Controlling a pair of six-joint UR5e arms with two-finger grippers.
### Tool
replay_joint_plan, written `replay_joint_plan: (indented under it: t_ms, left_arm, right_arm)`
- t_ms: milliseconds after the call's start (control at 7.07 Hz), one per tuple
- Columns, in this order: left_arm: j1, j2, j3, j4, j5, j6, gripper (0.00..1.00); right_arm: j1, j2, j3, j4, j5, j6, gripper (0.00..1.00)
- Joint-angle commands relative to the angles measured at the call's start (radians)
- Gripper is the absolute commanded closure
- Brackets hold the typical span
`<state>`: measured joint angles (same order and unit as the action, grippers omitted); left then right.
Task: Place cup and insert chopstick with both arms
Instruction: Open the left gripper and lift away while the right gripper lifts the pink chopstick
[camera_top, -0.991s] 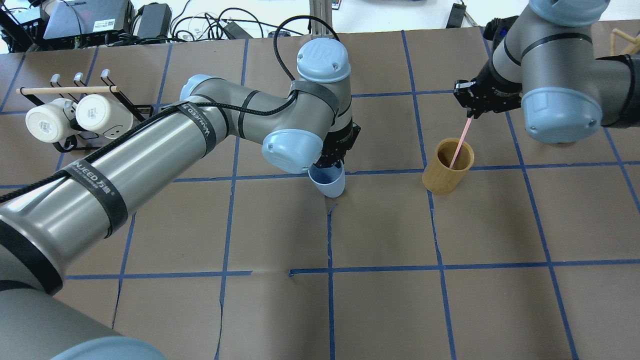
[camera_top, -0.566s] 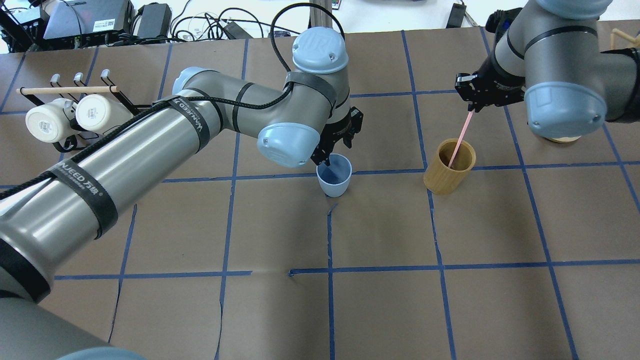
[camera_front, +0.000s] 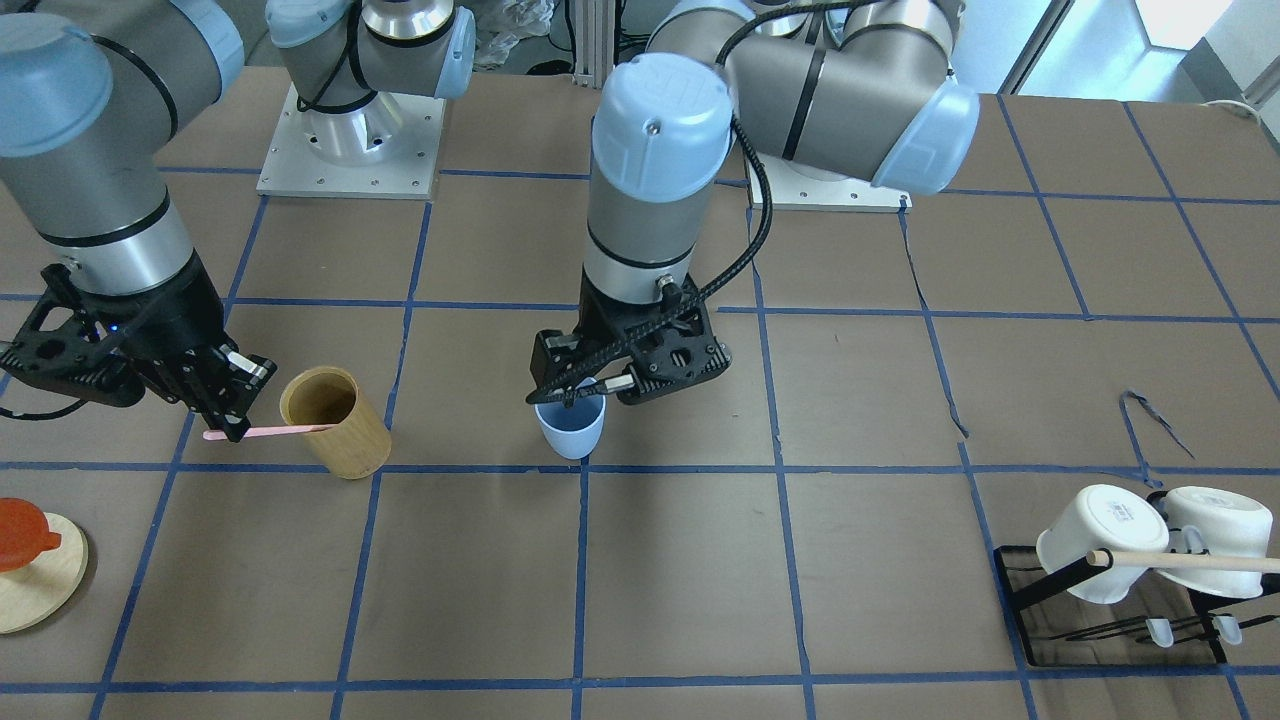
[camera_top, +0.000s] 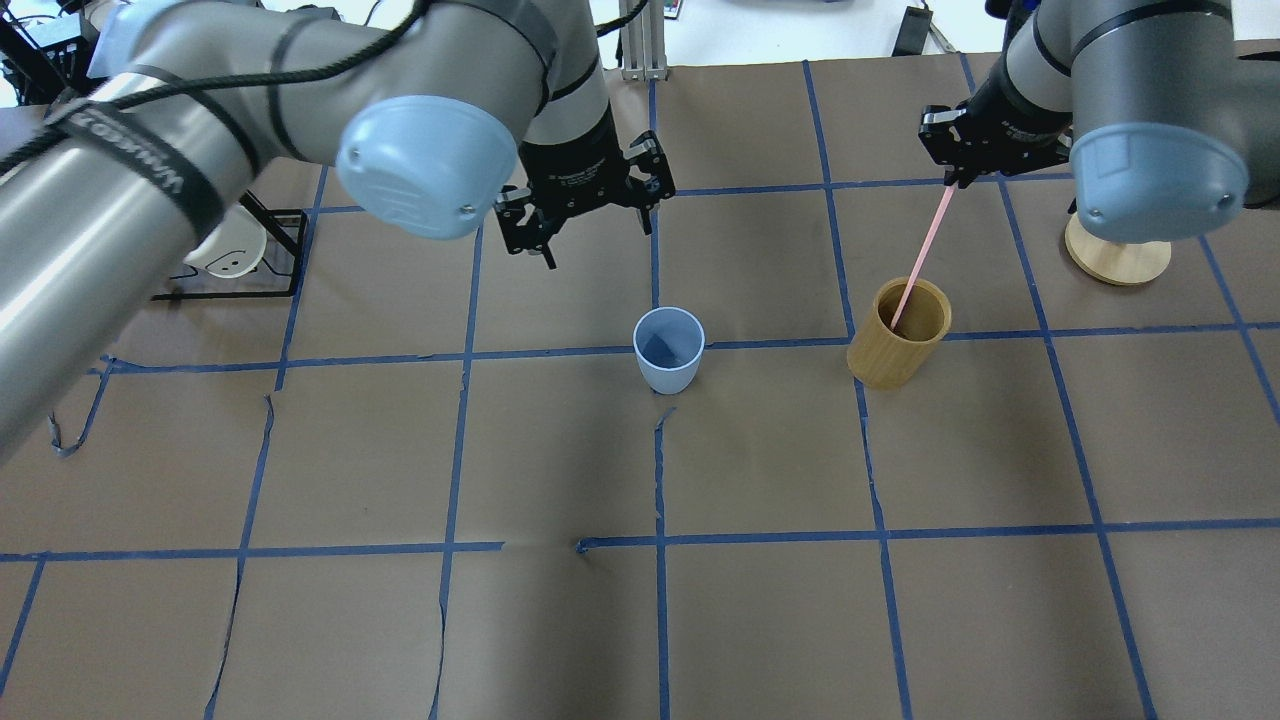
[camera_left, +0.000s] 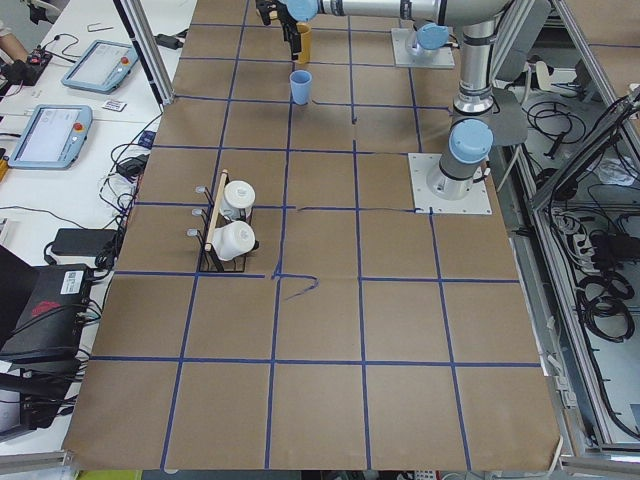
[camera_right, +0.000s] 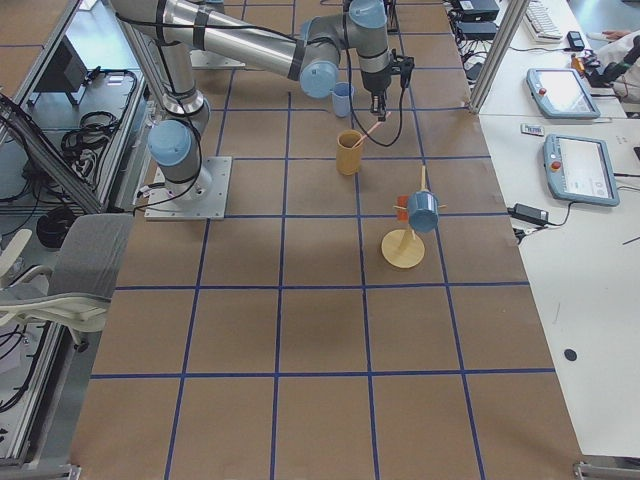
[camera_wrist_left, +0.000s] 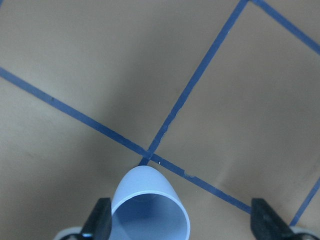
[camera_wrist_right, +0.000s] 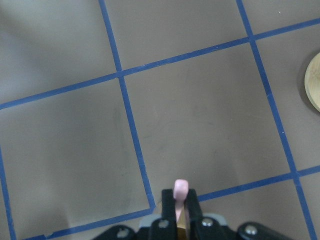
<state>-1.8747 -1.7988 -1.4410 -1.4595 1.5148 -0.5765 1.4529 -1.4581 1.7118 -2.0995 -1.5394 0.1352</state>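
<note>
Right fingers (camera_wrist_right: 169, 212) pinch the pink chopstick (camera_top: 920, 255), slanting down into the bamboo holder (camera_top: 885, 362); blue cup (camera_top: 668, 352) sits to its left overhead, left fingers (camera_wrist_left: 100, 221) spread.

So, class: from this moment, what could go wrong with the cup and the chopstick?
1. The right gripper holds the pink chopstick slanted, its lower end inside the bamboo holder; a sideways move could lever the holder over.
2. Let go at this slant, the chopstick may tip out over the rim.
3. The open left gripper hangs above the blue cup; a low sideways move might knock it.
</note>
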Motion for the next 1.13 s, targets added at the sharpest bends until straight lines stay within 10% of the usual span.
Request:
replay_joint_plan:
  t_ms: [0,425,991]
  left_arm:
    - [0.019,0.152,-0.01,-0.127,0.001,0.118,0.0]
    - [0.023,0.243,-0.03,-0.098,0.005,0.135,0.0]
    - [0.202,0.298,-0.032,-0.107,0.143,0.566,0.0]
  right_arm:
    - [0.003,-0.04,-0.066,0.093,-0.001,0.0,0.9]
    - [0.038,-0.054,-0.254,0.281,-0.005,0.0,0.92]
    - [0.284,-0.009,-0.255,0.14,-0.066,0.269,0.92]
